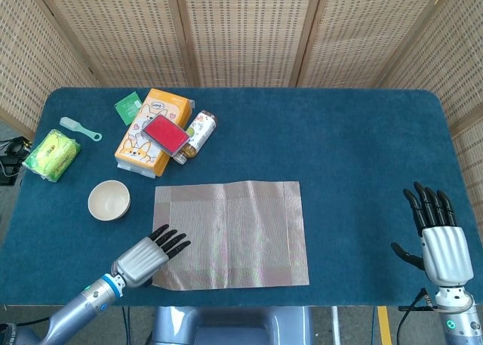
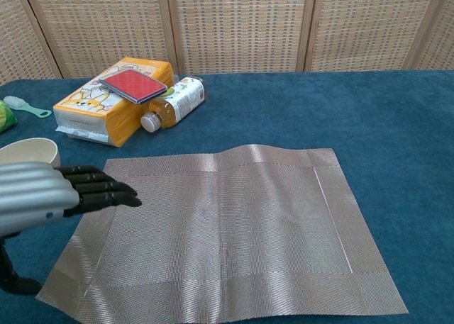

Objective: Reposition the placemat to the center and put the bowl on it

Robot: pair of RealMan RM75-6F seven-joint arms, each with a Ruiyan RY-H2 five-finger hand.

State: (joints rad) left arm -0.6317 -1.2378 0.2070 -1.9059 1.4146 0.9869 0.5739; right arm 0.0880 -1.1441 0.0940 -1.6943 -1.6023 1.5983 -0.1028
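Silver-grey woven placemat [image 1: 229, 234] lies flat on the blue felt table [image 1: 347, 156], near the front edge and a little left of the middle, with a slight ripple along its far edge in the chest view. The left hand [image 1: 147, 255] is at the mat's front-left corner, its black fingers [image 2: 96, 189] stretched out flat and apart over the mat's left border; it grasps nothing, and whether the fingertips actually touch the weave I cannot tell. Just beyond that hand, off the mat's left side, sits the small cream round bowl [image 1: 109, 200], upright and apart from the mat. Over at the front-right corner of the table the right hand [image 1: 436, 232] is held level, fingers straight and spread, released and holding nothing, well apart from everything else. Toward the back-left there's a cluster: an orange cartoon-printed carton [image 1: 153, 132] with a red flat case [image 1: 165, 132] lying on top, and a small bottle on its side [image 1: 198, 132] just beside the carton. Further left are a green sachet [image 1: 128, 107], a pale teal brush [image 1: 78, 128] and a yellow-green packet [image 1: 51, 154] near the left edge.
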